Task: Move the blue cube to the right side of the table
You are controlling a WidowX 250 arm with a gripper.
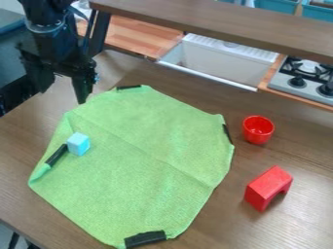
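Passage: over green cloth [143, 165], then between red cup [258, 130] and red arch block [268, 187] | Obstacles: both, right of the cloth; raised brown shelf [214, 22] beyond the table's [195, 92] far edge

1 view from above, fairly near; it slants down onto the table [300, 151].

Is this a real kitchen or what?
It looks like a pretend kitchen set up for a robot: there's a little stove, a white sink, and a black robot arm over the table.
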